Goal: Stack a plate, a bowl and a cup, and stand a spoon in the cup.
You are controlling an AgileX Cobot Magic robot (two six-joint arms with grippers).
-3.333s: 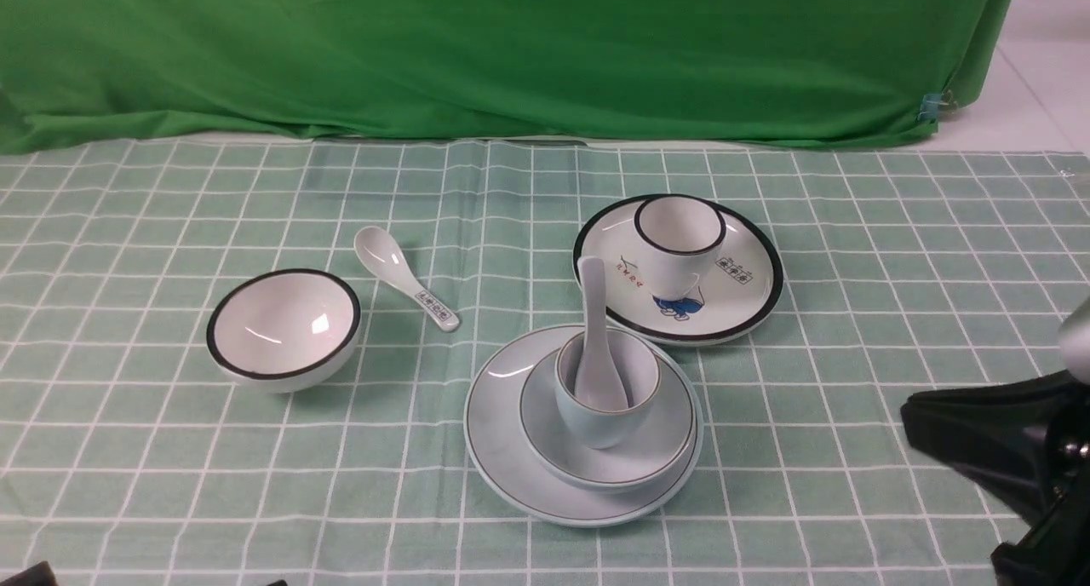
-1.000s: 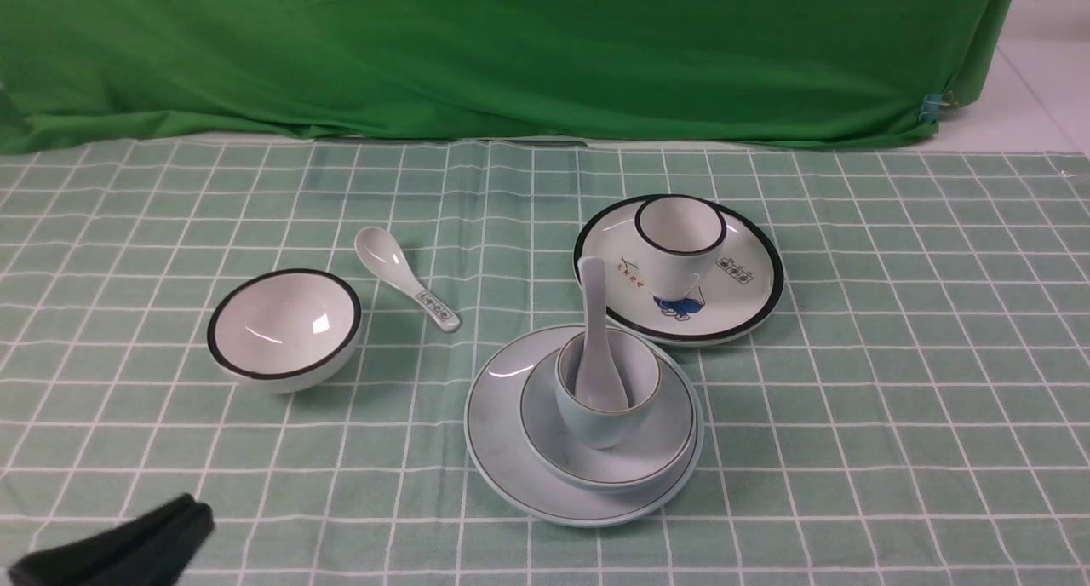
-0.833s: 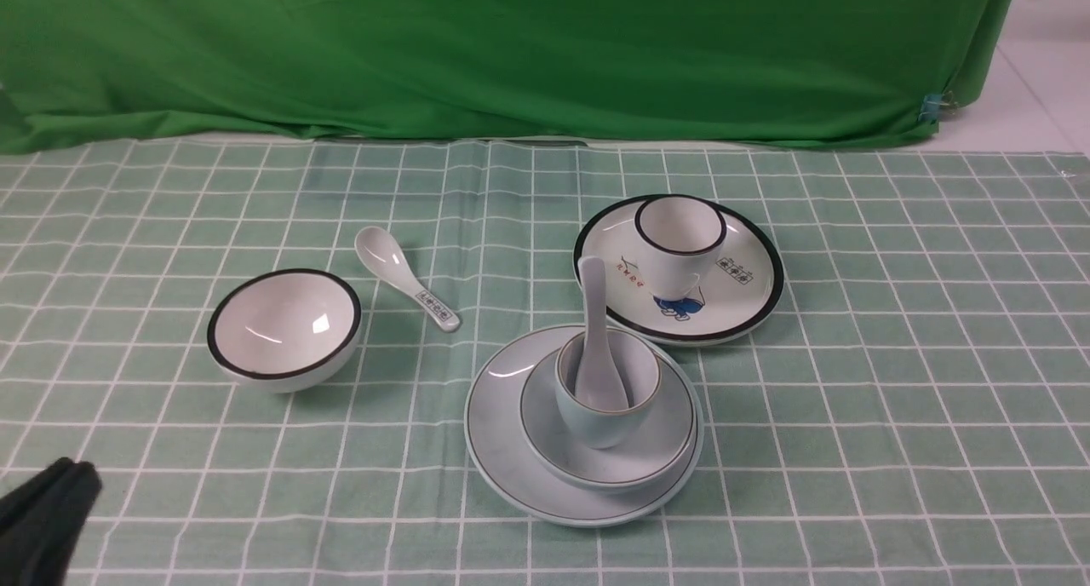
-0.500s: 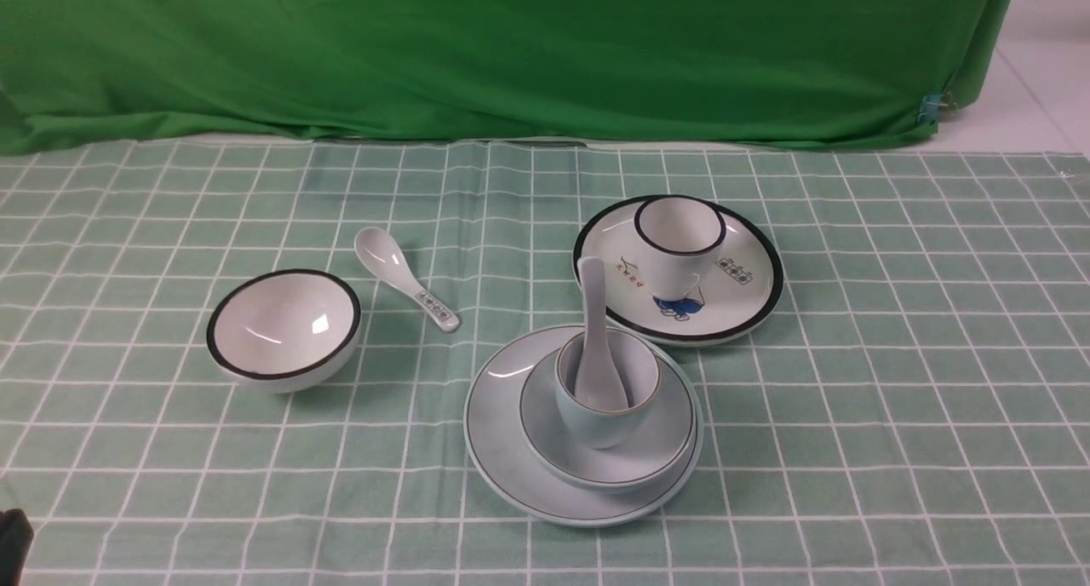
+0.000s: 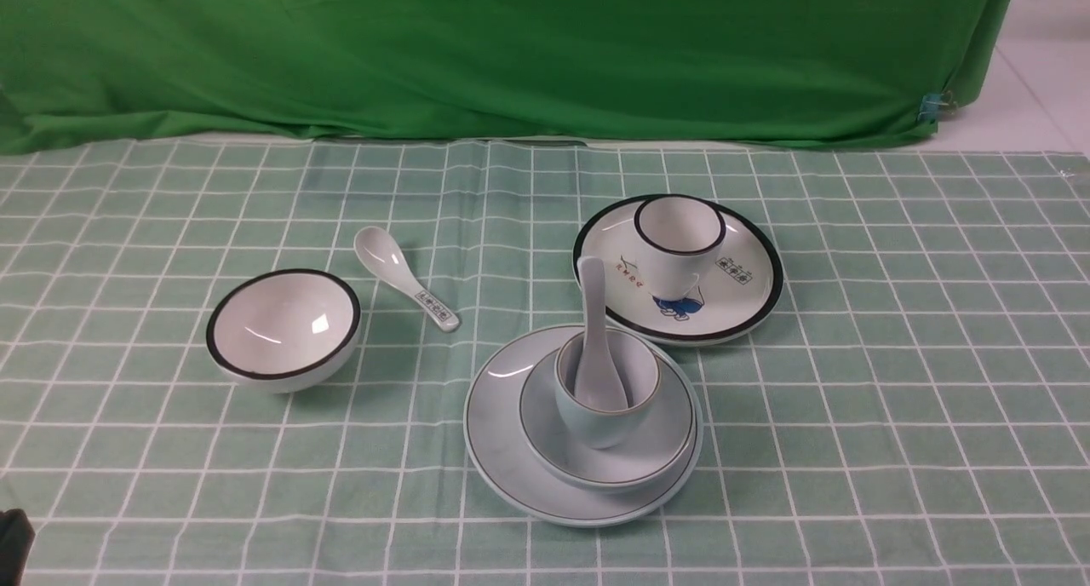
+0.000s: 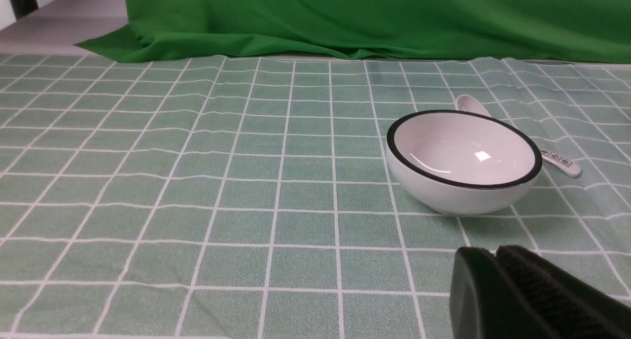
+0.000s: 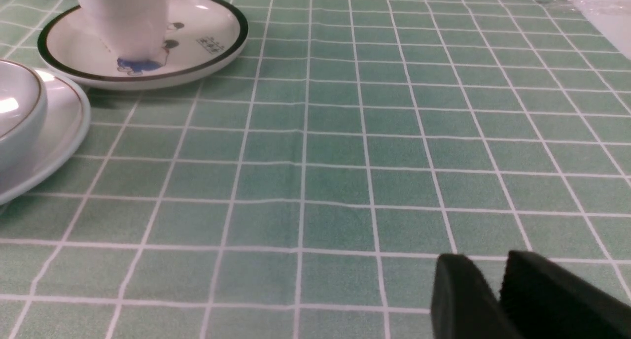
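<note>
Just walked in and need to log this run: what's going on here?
Nothing is being handled. The pale plate carries the bowl, the cup sits in the bowl, and the spoon stands in the cup. The left gripper is shut and empty, the right gripper empty too, both low over the tablecloth.

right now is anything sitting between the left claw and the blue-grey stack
Nothing visible. The black-rimmed white bowl and the printed spoon sit farther back; the cloth from the left claw to the plate looks bare.

Printed marks on spoon handle [image 5: 432, 305] & black-rimmed plate [image 5: 732, 270], illegible
</note>
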